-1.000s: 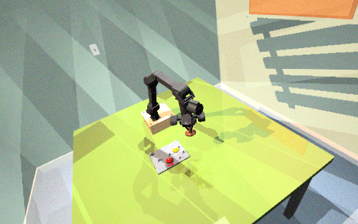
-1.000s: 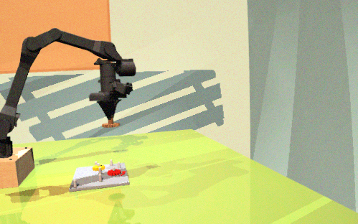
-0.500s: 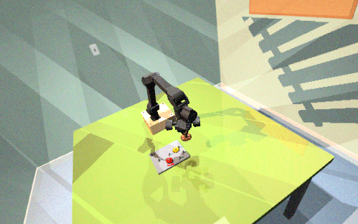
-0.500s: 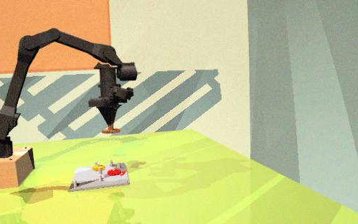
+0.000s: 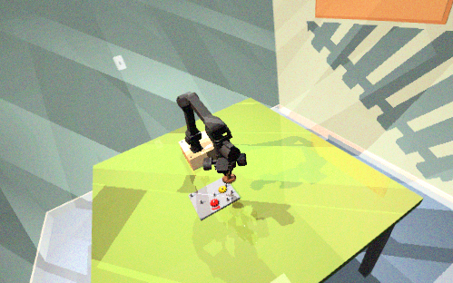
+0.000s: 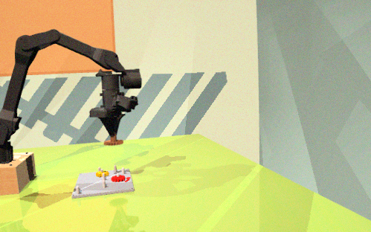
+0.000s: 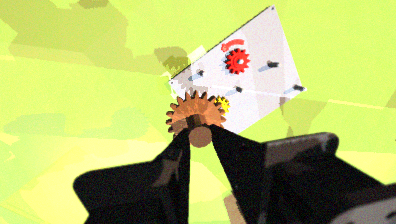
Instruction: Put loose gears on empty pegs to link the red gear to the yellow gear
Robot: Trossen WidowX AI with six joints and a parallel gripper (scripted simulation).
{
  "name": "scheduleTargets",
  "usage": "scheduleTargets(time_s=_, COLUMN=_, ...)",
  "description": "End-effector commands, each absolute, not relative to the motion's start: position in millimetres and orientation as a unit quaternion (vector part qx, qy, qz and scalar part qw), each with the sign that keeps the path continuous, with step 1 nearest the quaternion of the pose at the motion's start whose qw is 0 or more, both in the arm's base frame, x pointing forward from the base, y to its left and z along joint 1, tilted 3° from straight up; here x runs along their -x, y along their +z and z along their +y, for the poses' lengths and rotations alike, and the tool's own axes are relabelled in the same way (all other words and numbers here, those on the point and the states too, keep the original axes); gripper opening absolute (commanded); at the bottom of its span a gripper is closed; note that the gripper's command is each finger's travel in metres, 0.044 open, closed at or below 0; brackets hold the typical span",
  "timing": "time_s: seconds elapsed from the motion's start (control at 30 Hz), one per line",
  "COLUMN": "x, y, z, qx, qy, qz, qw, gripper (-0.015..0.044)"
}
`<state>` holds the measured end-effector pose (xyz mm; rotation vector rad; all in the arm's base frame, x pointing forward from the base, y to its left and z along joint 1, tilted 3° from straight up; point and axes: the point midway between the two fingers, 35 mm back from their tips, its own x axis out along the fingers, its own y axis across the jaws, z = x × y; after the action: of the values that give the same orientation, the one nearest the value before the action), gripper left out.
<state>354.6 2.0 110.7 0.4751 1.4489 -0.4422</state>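
The grey board lies on the table. The red gear and the yellow gear sit on it. Several bare pegs stand up, one peg beside the red gear and another peg between the two gears. My gripper is shut on the hub of an orange-brown gear. The held gear hangs level, above the board's height. In the wrist view it hides a board corner and part of the yellow gear.
The arm's wooden base block stands behind the board. A red arrow is marked beside the red gear. A peg stands near a board corner. No other loose gear can be made out.
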Motion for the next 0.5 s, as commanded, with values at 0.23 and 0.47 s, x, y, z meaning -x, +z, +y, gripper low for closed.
scheduleTargets(time_s=0.23, x=-346, y=98, z=-22, qx=-0.214, qy=-0.196, qz=0.648, qw=0.704, gripper=0.0)
scheduleTargets(time_s=0.47, x=-339, y=89, z=-36, qx=-0.214, qy=-0.197, qz=0.648, qw=0.704, gripper=0.0)
